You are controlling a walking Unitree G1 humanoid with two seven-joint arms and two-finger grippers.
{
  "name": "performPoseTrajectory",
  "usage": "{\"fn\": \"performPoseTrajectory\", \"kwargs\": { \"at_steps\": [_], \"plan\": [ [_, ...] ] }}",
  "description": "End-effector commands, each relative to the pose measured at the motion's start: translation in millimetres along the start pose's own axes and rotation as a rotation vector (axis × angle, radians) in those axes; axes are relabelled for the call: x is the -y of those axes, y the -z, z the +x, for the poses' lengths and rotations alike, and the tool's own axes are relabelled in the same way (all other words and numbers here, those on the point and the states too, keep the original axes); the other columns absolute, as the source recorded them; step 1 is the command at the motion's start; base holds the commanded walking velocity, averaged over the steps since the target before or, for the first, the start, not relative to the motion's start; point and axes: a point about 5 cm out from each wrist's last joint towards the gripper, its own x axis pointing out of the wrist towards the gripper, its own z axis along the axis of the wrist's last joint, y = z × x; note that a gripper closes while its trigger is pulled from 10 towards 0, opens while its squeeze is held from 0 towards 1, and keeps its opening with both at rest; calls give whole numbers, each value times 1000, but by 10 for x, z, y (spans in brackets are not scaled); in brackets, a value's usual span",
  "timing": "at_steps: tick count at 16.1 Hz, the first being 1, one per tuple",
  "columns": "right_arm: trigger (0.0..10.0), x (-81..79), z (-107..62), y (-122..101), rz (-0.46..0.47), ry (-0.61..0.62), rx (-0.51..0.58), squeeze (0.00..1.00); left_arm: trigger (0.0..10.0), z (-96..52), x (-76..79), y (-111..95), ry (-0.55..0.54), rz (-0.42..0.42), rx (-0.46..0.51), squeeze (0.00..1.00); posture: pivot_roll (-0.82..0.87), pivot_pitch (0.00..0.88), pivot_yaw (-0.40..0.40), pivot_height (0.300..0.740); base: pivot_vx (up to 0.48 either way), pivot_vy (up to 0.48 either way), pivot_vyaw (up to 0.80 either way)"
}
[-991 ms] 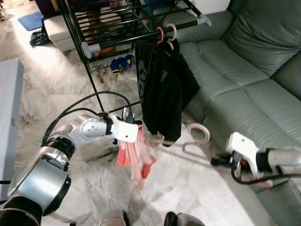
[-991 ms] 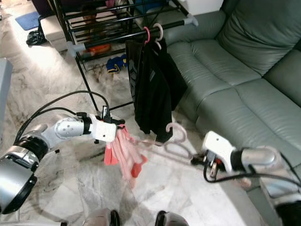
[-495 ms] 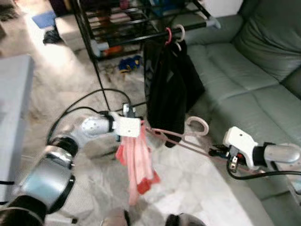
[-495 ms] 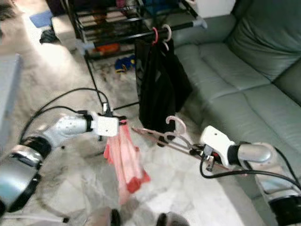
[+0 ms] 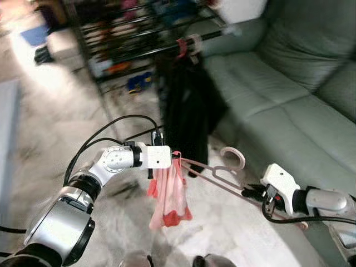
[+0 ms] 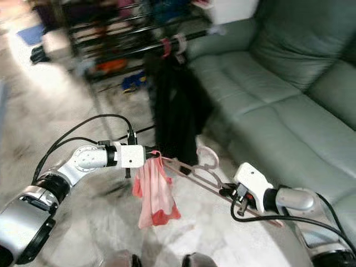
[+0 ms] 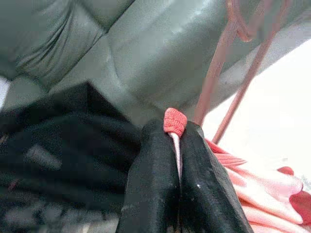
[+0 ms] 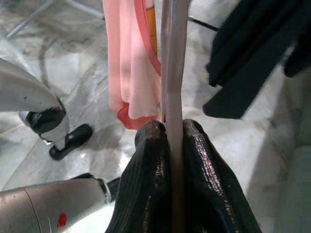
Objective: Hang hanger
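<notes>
A pale pink hanger (image 5: 222,169) stretches between my two grippers, its hook (image 5: 233,157) pointing up toward the sofa. A pink and red garment (image 5: 168,194) hangs from its left end. My left gripper (image 7: 176,141) is shut on the garment's red edge. My right gripper (image 8: 171,138) is shut on the hanger's other arm (image 8: 172,73). The black drying rack's rail (image 5: 183,44) stands behind, with dark clothes (image 5: 186,105) hanging from pink and white hooks.
A grey-green sofa (image 5: 289,83) runs along the right, close to my right arm. The rack's shelves (image 5: 111,33) hold clutter, with blue shoes (image 5: 139,82) on the marble floor below. A grey table edge (image 5: 5,133) is at the far left.
The camera has swung, so the whole scene shifted and blurred. The right gripper keeps its hold on the hanger, the left on the garment, and the garment hangs closer to the left gripper.
</notes>
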Motion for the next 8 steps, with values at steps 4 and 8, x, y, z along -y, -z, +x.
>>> {"fn": "performPoseTrajectory", "kwargs": {
  "at_steps": [4,8],
  "plan": [
    [10000,-33,1,-51,0,-8,16,0,10000,-2,-26,-56,4,5,35,0,-111,69,-1,740,288,0,-800],
    [10000,-110,3,-22,11,-38,6,0,10000,18,74,-70,32,-1,52,0,-111,76,-5,740,282,0,-800]
  ]
}}
